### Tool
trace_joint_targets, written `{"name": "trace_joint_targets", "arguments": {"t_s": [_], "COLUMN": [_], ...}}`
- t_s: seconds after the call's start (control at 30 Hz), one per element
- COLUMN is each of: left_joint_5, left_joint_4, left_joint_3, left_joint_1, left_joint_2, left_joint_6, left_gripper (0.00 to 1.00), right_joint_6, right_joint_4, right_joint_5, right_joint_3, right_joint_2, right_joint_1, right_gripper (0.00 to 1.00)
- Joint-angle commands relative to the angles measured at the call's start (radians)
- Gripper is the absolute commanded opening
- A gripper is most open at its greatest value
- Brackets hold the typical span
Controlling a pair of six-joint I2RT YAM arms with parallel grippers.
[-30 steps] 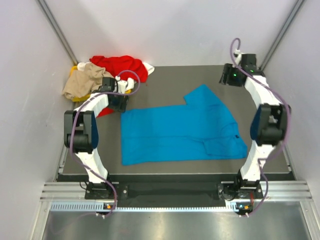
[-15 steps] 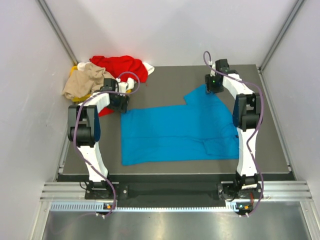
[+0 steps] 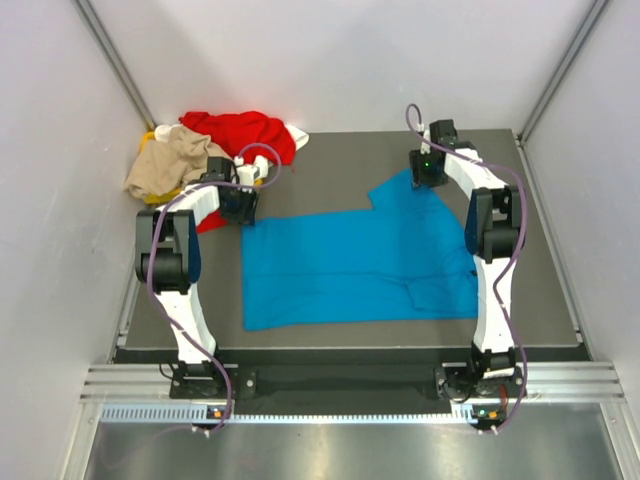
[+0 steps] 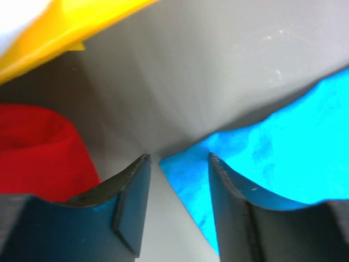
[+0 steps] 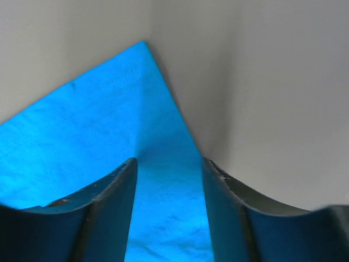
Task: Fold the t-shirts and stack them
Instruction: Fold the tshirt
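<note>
Matte grey tabletop (image 3: 340,160): blue tee (image 3: 350,265) flat; red tee (image 3: 240,130) + tan tee (image 3: 170,165) crumpled.

Bright blue t-shirt (image 3: 350,265) lies spread flat on the desk (image 3: 540,290). Red t-shirt (image 3: 245,132) and beige t-shirt (image 3: 170,165) sit crumpled far left.

The blue t-shirt (image 3: 350,265): matt cloth (stitching visible); table (image 3: 340,160) smooth, matt.
</note>
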Motion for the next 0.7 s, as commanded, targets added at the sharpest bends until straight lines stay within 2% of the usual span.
{"name": "trace_joint_targets", "arguments": {"t_s": [0.0,0.13,0.27,0.37,0.47,0.5,0.53,0.57,0.6,0.67], "left_joint_5": [0.053,0.064,0.066,0.064,0.066,0.069,0.079,0.083,0.086,0.089], "left_joint_4": [-0.1,-0.111,-0.143,-0.146,-0.152,-0.155,-0.16,-0.16,-0.158,-0.141], "left_joint_3": [0.008,0.009,0.042,0.032,0.016,0.017,0.019,0.022,0.029,0.031], "left_joint_1": [0.003,0.006,0.007,0.009,0.009,0.009,0.009,0.009,0.009,0.009], "left_joint_2": [0.003,-0.043,-0.051,-0.041,-0.012,-0.005,0.008,0.011,0.014,0.009], "left_joint_6": [0.015,0.026,0.049,0.052,0.059,0.06,0.063,0.063,0.063,0.058], "left_gripper": [0.53,0.55,0.56,0.55,0.52,0.49,0.47,0.43,0.27,0.0], "right_joint_6": [0.009,0.044,0.033,0.026,0.026,0.026,0.026,0.027,0.036,0.044], "right_joint_4": [0.043,0.077,0.013,-0.005,-0.029,-0.025,0.004,0.026,0.044,0.069], "right_joint_5": [0.072,0.129,0.175,0.136,0.08,0.055,0.047,0.033,0.022,-0.024], "right_joint_3": [-0.003,0.009,0.062,0.056,0.059,0.04,0.018,-0.006,-0.06,-0.112], "right_joint_2": [-0.073,-0.061,0.037,0.069,0.077,0.07,0.056,0.018,-0.004,-0.062], "right_joint_1": [0.007,0.005,0.008,0.008,0.007,0.007,0.008,0.007,0.007,0.002], "right_gripper": [0.54,0.56,0.55,0.55,0.44,0.31,0.25,0.19,0.09,0.0]}}
